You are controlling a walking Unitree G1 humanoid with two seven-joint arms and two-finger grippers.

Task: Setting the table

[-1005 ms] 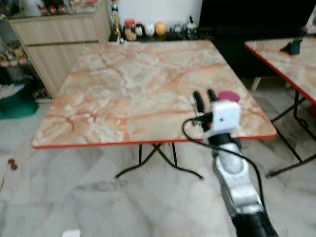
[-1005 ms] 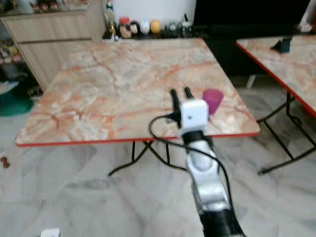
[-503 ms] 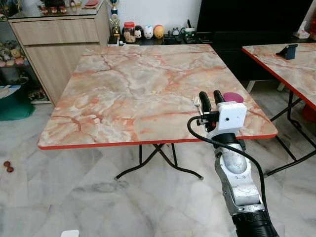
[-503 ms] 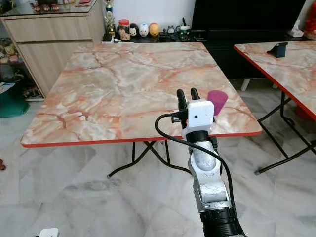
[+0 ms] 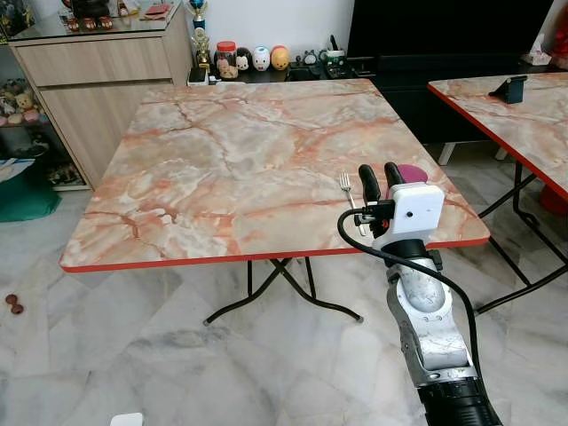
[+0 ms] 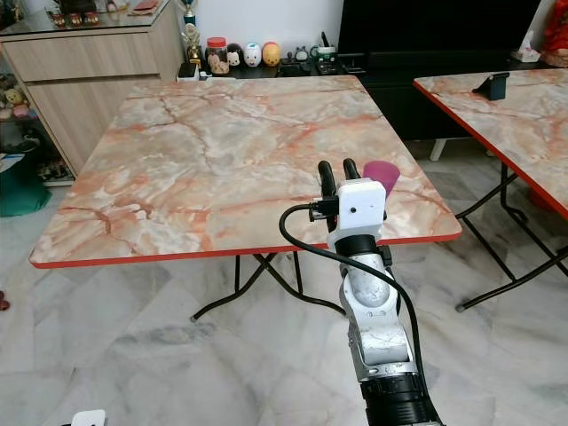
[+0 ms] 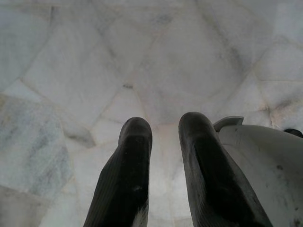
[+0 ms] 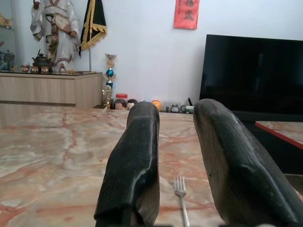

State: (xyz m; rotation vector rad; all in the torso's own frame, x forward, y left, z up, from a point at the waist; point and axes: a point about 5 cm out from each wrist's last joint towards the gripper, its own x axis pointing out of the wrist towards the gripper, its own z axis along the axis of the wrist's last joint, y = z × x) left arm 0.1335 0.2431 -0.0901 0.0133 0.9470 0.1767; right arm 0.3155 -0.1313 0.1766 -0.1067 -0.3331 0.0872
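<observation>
Head views: the right gripper (image 5: pixel 382 171) hovers over the marble table's (image 5: pixel 222 160) near edge, jaws narrowly apart and empty; a fork (image 5: pixel 347 189) and pink cup (image 6: pixel 380 177) lie just ahead.

Left wrist view: the left gripper (image 7: pixel 163 124), narrowly parted, hangs over floor.

Right wrist view: a red wall sign (image 8: pixel 186 13), unreadable.

You have a silver fork (image 5: pixel 345 188) lying flat on the marble-patterned table (image 5: pixel 222 160) near its front right corner, tines pointing away from you, with a purple cup (image 6: pixel 381 175) standing just to its right.
</observation>
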